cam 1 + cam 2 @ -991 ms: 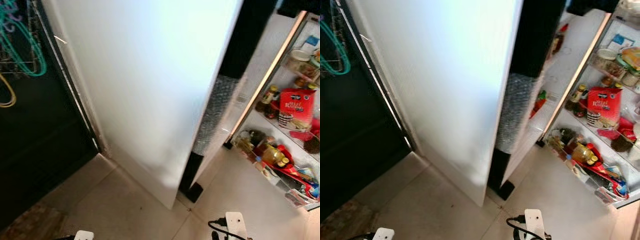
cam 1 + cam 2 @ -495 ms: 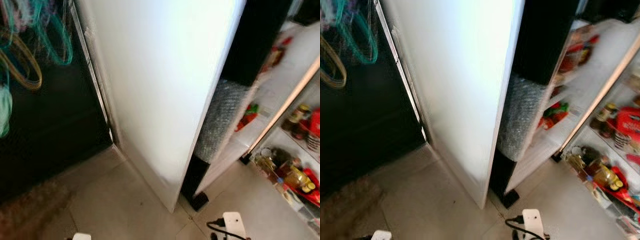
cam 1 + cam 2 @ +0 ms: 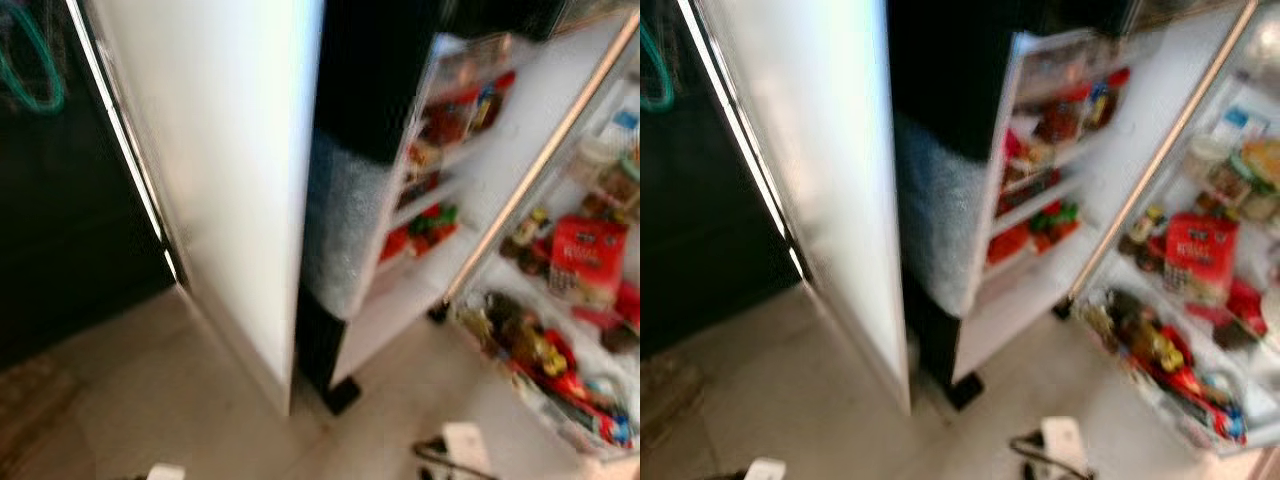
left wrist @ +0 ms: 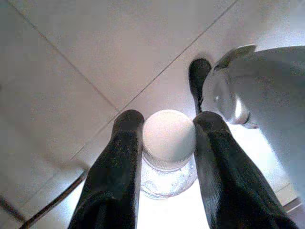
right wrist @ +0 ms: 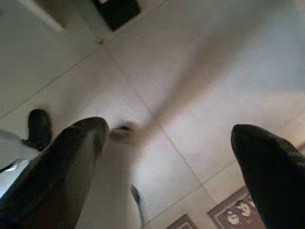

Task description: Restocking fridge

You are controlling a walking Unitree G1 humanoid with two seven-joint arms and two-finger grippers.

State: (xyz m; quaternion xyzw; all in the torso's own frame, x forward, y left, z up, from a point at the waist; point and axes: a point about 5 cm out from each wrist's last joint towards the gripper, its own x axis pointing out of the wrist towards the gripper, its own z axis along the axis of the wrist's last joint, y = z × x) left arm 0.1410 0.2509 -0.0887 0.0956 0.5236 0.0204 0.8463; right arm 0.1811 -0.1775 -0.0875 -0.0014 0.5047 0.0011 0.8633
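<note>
pale tiled floor (image 3: 120, 400) underfoot, and a dark wall (image 3: 60, 220) off to the left with a loop of green cord (image 3: 30, 70) hanging on it. the fridge (image 3: 210, 170) stands ahead with its door swung open to the right, a separate white panel to its left; the shelves inside (image 3: 1040, 150) hold red and green packets and small jars (all a bit blurred). right of it the open door's racks are crowded: a red box (image 3: 587, 255), dark bottles (image 3: 530, 240), a yellowish bottle (image 3: 535, 350) lying low among red wrappers.

the left hand (image 4: 164, 131) hangs low over the tiles, its two black fingers (image 4: 119, 162) closed on a clear bottle (image 4: 169, 157) with a white cap, gripping it just under the cap. so the bottle is down at the robot's side, well apart from the shelves.

the right hand (image 5: 167, 138) also hangs over the floor, fingers (image 5: 62, 162) spread wide with nothing between them. a patterned rug's corner (image 5: 228, 212) lies beneath it.
</note>
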